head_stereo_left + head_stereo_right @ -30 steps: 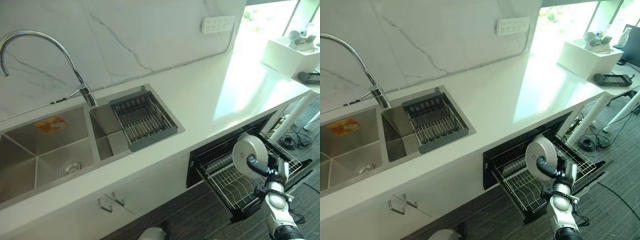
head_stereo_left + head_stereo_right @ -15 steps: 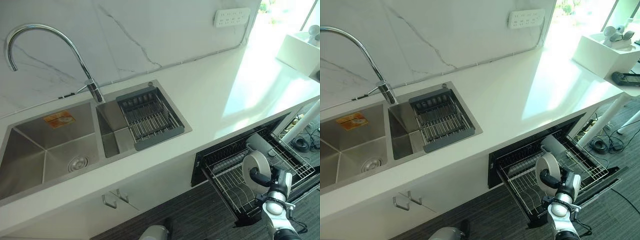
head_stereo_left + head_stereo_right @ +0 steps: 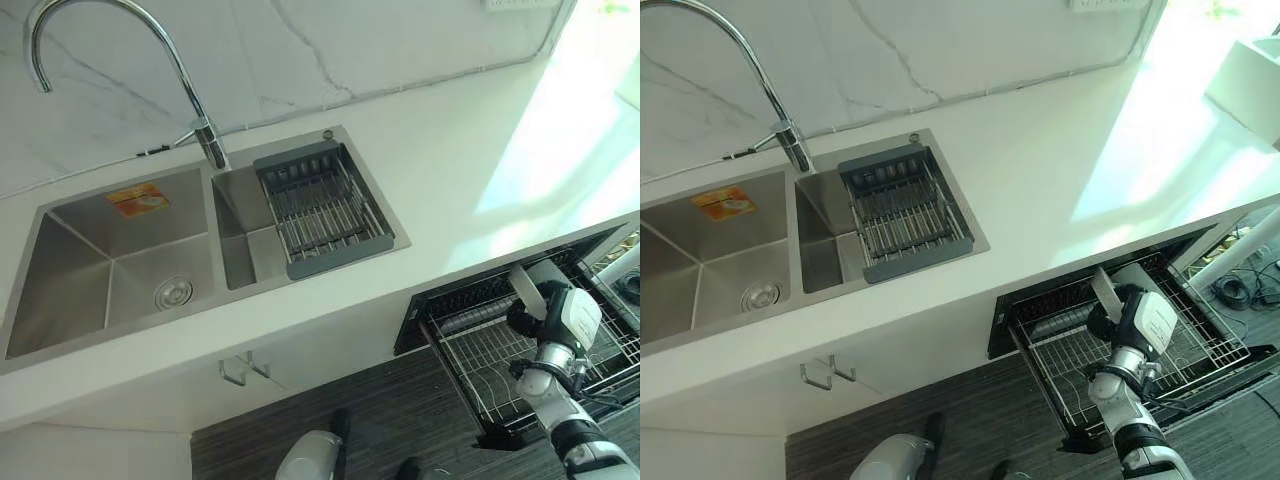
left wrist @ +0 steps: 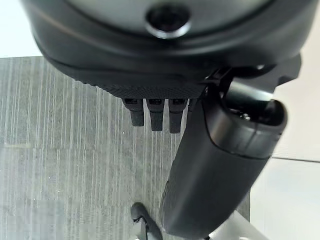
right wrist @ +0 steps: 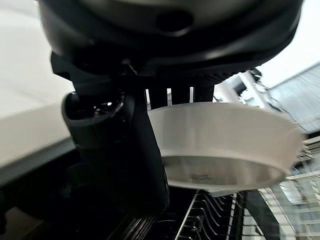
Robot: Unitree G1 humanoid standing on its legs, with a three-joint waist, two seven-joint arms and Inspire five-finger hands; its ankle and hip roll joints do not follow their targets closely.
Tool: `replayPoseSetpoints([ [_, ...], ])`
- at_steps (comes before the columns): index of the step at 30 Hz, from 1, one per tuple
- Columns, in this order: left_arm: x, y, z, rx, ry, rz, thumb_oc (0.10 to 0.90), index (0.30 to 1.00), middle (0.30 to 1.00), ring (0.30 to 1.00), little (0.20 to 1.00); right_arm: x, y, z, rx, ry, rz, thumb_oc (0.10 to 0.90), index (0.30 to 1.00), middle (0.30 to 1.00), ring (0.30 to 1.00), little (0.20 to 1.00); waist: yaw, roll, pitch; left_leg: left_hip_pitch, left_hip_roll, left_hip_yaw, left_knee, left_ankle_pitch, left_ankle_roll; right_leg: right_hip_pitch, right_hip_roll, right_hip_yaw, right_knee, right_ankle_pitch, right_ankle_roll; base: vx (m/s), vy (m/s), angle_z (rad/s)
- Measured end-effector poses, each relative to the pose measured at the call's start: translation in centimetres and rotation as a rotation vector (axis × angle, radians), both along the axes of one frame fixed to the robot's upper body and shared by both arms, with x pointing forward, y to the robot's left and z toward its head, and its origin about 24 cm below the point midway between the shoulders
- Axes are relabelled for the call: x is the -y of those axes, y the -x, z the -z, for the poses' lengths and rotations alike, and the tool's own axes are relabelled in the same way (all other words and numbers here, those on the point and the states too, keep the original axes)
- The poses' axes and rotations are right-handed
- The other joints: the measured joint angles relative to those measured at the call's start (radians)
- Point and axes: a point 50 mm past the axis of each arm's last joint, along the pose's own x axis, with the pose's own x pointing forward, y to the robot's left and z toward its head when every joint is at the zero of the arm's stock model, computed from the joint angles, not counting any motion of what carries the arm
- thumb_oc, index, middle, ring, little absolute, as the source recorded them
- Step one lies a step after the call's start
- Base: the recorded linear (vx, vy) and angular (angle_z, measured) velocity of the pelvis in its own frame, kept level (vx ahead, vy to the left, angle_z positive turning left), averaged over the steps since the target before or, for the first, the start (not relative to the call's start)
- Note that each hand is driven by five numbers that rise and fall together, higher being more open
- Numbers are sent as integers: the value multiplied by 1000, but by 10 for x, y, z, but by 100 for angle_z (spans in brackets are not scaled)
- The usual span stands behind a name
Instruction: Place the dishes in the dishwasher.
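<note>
The right hand (image 3: pixel 1137 318), fingers (image 5: pixel 131 165) clamped on a round white ceramic dish (image 5: pixel 222 145), held it on edge above the pulled-out wire dishwasher rack (image 3: pixel 1060 350), presumably for slotting.

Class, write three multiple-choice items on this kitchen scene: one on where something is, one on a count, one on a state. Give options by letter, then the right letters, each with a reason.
1. Where does the grey drainer rack sit?
A. over the small right basin of the sink
B. on the white counter
C. in the dishwasher rack

2. How many basins does the sink have?
A. one
B. two
C. three

3. What is the right hand doing?
A. hanging open, holding nothing
B. gripping the tap
C. holding a white dish over the pulled-out dishwasher rack

Answers:
1 A: the drainer spans the smaller basin beside the tap.
2 B: a large basin and a small one lie side by side.
3 C: the right wrist view shows thumb and fingers closed on the dish, with rack wires below.
</note>
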Motion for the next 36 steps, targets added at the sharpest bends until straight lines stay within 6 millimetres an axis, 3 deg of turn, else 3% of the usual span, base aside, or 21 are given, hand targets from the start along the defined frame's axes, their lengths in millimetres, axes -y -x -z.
replayPoseSetpoints([
  [5,0,-3,0,10,2,5,800,900,900,900,900,-1,0,0,-51,168,-12,400,300,300,300,300,2,27,25,-3,-9,-7,-1,9,4,-3,-10,-5,7,-5,4,-42,32,5],
  [9,4,-39,-4,120,17,68,800,900,900,900,900,2,-26,-27,6,274,11,400,300,300,300,300,4,70,120,-82,-6,-9,2,55,2,-116,-20,2,71,-7,-12,-187,4,1],
  [12,7,-54,-7,160,24,77,800,900,900,900,900,-8,-40,-37,22,307,-35,400,300,300,300,300,6,86,166,-111,-2,-9,-4,71,-6,-159,-20,5,92,-5,-22,-98,-22,0],
  [16,10,-68,-10,222,27,91,800,900,900,900,900,-21,-51,-42,57,329,-25,400,300,300,300,300,9,80,210,-154,2,-9,-1,84,-10,-209,-19,10,112,-6,-29,-133,-31,-2],
  [21,16,-101,-18,321,37,102,800,900,900,900,900,-23,-59,-49,73,329,24,400,300,300,300,300,7,88,238,-196,9,-5,-7,107,-6,-261,-14,15,119,7,-41,-141,-14,-3],
  [28,17,-110,-21,353,45,81,800,900,900,900,900,-28,-60,-48,87,294,55,400,300,300,300,300,5,89,242,-207,9,-5,-21,122,-4,-281,-14,16,122,10,-44,-55,13,0],
  [29,18,-110,-21,353,45,82,800,900,900,900,900,-28,-61,-47,84,287,66,571,556,556,556,556,5,89,242,-207,9,-4,-21,122,-4,-281,-14,16,121,10,-45,-36,44,-2],
  [30,18,-110,-21,353,46,83,800,900,900,900,900,-26,-61,-47,74,275,93,800,900,900,900,900,4,89,242,-206,10,-2,-21,121,-4,-282,-14,19,121,10,-45,-36,41,-4],
  [36,21,-110,-20,348,60,76,800,900,900,900,900,-22,-50,-26,-5,136,281,800,900,900,900,900,2,90,241,-206,10,14,-33,119,-1,-294,-14,34,121,20,-44,-34,0,-6],
])
